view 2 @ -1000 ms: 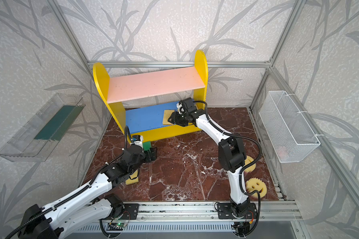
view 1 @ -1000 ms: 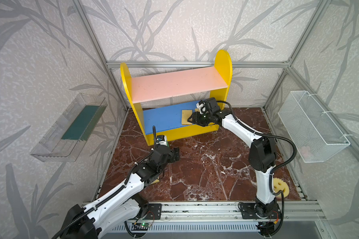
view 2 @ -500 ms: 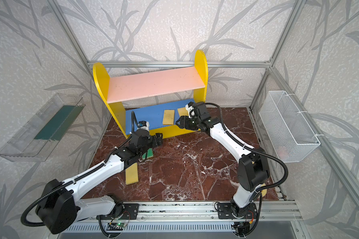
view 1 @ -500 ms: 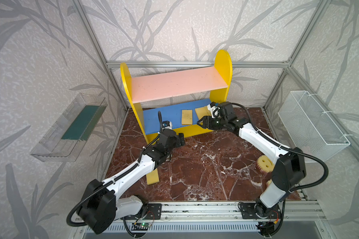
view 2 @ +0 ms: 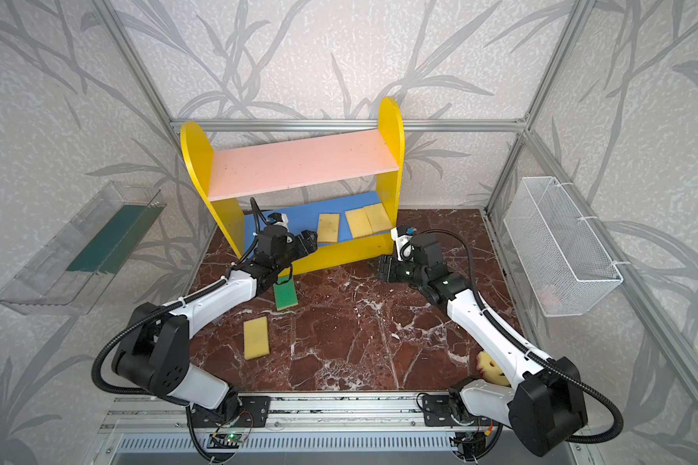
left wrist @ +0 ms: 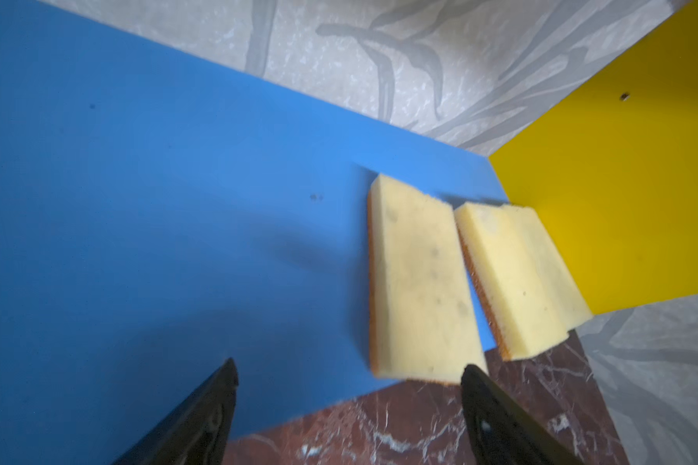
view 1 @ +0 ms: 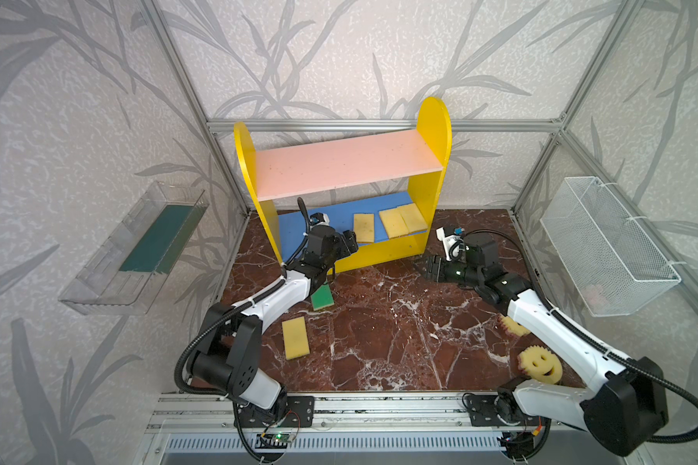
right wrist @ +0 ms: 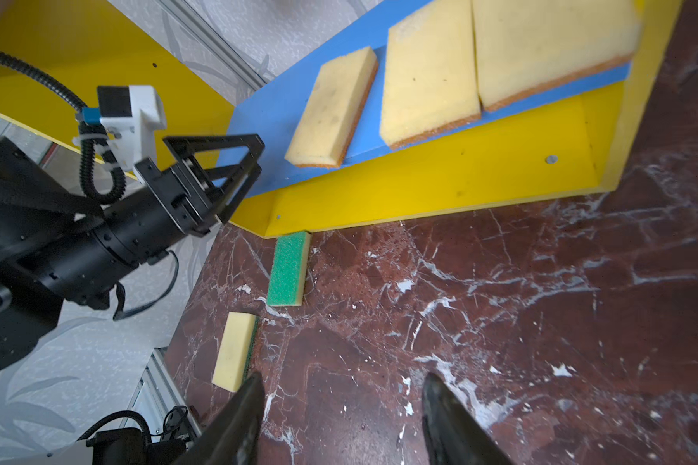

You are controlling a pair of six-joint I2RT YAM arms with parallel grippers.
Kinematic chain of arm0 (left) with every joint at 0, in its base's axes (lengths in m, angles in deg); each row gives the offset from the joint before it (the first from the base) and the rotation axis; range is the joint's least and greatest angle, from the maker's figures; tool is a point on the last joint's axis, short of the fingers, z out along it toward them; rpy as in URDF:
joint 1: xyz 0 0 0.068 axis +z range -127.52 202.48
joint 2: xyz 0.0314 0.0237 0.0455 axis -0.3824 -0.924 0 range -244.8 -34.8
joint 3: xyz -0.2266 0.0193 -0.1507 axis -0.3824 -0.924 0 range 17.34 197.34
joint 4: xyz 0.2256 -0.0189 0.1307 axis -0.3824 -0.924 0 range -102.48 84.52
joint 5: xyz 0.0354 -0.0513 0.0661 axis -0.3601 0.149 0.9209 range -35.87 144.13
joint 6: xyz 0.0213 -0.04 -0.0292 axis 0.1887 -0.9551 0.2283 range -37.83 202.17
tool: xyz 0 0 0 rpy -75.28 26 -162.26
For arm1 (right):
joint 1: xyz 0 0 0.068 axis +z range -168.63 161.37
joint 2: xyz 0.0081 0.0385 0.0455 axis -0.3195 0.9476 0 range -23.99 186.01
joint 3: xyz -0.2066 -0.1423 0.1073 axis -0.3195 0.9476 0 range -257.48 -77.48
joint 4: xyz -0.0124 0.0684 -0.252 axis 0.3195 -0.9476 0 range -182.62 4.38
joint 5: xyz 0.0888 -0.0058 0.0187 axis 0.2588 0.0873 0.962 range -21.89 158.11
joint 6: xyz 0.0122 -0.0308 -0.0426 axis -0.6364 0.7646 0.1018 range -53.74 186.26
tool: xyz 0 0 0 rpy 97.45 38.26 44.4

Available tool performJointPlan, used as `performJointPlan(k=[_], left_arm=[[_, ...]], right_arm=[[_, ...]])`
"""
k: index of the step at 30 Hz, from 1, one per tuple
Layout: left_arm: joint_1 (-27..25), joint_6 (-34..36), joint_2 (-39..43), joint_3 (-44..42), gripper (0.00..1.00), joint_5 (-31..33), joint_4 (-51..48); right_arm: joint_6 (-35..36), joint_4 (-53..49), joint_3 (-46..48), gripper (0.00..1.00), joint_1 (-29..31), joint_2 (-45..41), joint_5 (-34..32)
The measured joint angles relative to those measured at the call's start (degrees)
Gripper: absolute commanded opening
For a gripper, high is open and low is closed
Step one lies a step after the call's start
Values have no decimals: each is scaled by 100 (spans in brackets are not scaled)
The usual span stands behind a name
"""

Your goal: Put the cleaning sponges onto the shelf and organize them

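The shelf [view 1: 339, 165] stands at the back. Three yellow sponges with orange faces lie in a row on its blue board [left wrist: 138, 201]: one [view 1: 363, 227], a second [view 1: 393, 222] and a third [view 1: 412, 217] by the right panel. On the floor lie a green-faced sponge [view 1: 322, 297] and a yellow one [view 1: 295, 337]. A smiley sponge [view 1: 539, 364] and another round one [view 1: 510, 326], half hidden by my right arm, sit at the front right. My left gripper [view 1: 349, 241] is open and empty at the blue board's front edge. My right gripper [view 1: 430, 267] hangs open and empty over the floor, right of the shelf.
A clear plastic tray [view 1: 138, 249] holding a dark green pad hangs on the left wall. A white wire basket [view 1: 605, 245] hangs on the right wall. A metal rail [view 1: 359, 406] with both arm bases runs along the front edge.
My right gripper has drawn back from the blue board to the floor right of the shelf, leaving sponges there. My left gripper has moved from above the floor sponges up to the shelf's front.
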Motion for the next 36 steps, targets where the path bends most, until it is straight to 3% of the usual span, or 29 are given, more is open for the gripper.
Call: performJointPlan(k=[7,14,36], left_arm=[[380,-409,-833,872,88,-839,61],[417,-601,-1290,1373,87,-1228,-74],[-350,-940,-1814,1836,87,-1246,232]], right_arm=[[-2,160,608,61,-17,-234,26],[-4,238,669,61,-55,-286,22],[-26,280,704,61,-214,-420,22]])
